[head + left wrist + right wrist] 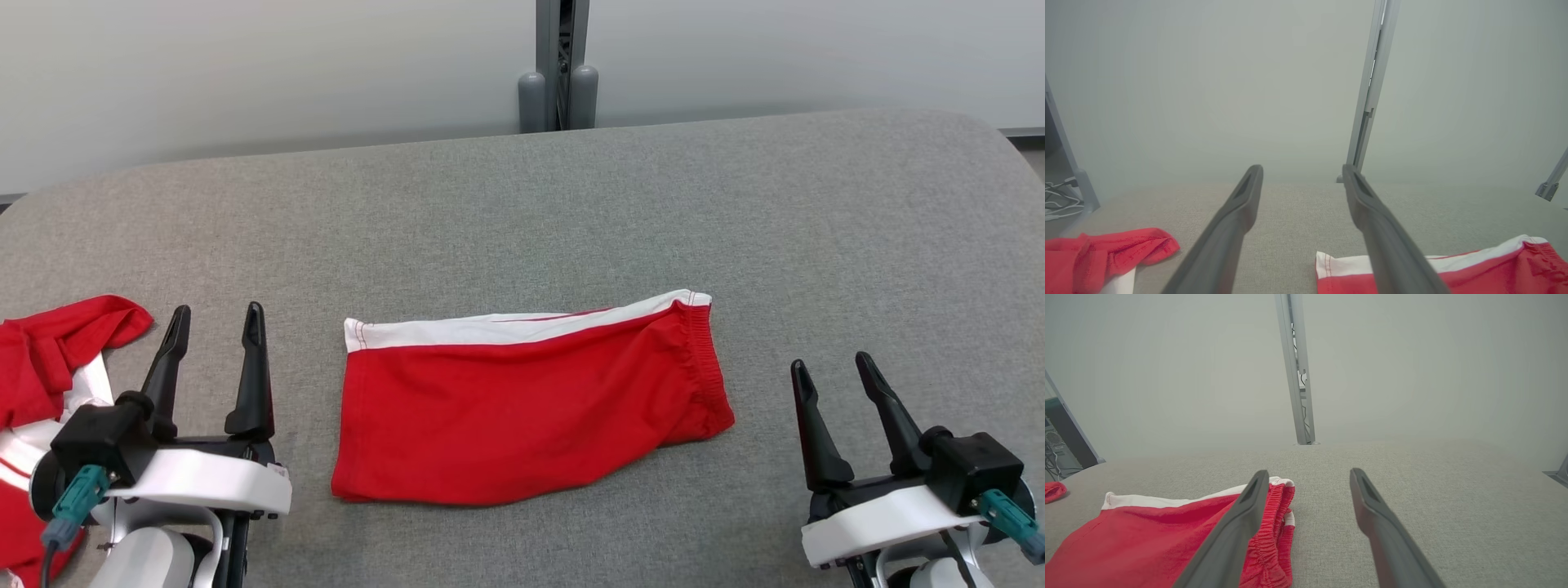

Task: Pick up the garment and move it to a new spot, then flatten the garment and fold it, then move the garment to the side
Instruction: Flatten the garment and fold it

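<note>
The garment (522,400) is a pair of red shorts with a white stripe along the far edge, folded flat in the middle of the grey table (571,204), elastic waistband at its right end. My left gripper (216,314) stands open at the lower left, just left of the garment, nothing between its fingers. My right gripper (833,363) is open at the lower right, a short way right of the waistband. In the left wrist view the garment (1474,269) lies beside the right finger. In the right wrist view the garment (1147,539) lies left of the open gripper (1309,475).
A second red and white piece of clothing (49,359) lies crumpled at the table's left edge, behind my left gripper; it also appears in the left wrist view (1102,253). A grey post (559,65) rises behind the table against a pale wall.
</note>
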You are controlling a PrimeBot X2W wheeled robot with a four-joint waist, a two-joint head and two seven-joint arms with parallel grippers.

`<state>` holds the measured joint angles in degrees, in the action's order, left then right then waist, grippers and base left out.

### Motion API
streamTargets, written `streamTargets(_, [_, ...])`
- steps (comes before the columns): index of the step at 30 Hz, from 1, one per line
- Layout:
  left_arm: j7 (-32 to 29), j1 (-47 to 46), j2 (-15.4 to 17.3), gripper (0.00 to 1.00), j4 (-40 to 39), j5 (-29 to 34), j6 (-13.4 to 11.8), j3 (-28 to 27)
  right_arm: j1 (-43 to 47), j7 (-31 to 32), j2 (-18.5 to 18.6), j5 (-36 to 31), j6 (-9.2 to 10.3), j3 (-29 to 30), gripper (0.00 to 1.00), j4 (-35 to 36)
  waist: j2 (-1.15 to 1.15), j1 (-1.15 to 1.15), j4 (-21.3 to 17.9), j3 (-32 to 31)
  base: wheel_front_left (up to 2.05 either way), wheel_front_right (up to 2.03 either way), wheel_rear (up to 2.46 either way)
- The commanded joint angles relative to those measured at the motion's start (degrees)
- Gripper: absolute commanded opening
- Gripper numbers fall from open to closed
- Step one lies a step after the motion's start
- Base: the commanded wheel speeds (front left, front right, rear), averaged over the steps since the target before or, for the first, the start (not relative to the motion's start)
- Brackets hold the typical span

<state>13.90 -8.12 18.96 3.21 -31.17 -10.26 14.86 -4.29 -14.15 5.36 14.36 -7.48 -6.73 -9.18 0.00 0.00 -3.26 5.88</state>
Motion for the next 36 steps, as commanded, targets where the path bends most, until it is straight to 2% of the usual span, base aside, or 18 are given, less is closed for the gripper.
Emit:
streamTargets(1, [0.33, 0.47, 0.43, 1.00, -0.33, 0.94, -0.84, -0.05, -0.55, 0.12, 0.49, -0.21, -0.04, -0.21, 1.00, -0.35, 0.00, 0.00, -0.01, -0.28, 0.00, 0.00, 0.00])
streamTargets(8, [0.68, 5.25, 0.36, 1.00, -0.96, 1.58, -3.54, -0.87, 0.57, 0.40, 0.83, -0.73, -0.04, -0.71, 1.00, -1.83, 0.00, 0.00, 0.35, -1.31, 0.00, 0.00, 0.00])
streamTargets(10, [0.67, 6.33, 0.08, 1.00, -1.08, 1.14, -3.65, -0.96, 1.08, 0.53, 0.81, -0.61, -0.04, -0.45, 1.00, -1.96, 0.00, 0.00, 0.76, -1.50, 0.00, 0.00, 0.00])
streamTargets(25, [-0.98, 4.59, 0.12, 1.00, -0.29, 1.89, -2.46, 1.67, -0.32, 2.66, 1.93, 0.96, -0.04, -0.18, 1.00, -3.35, 0.00, 0.00, 3.94, -0.51, 0.00, 0.00, 0.00])
streamTargets(36, [-1.29, -0.48, -1.79, 1.00, 1.12, 2.89, -0.20, 5.59, -6.84, 5.77, 4.79, 3.57, -0.04, -3.40, 1.00, -11.17, 0.00, 0.00, 8.10, 4.92, 0.00, 0.00, 0.00])
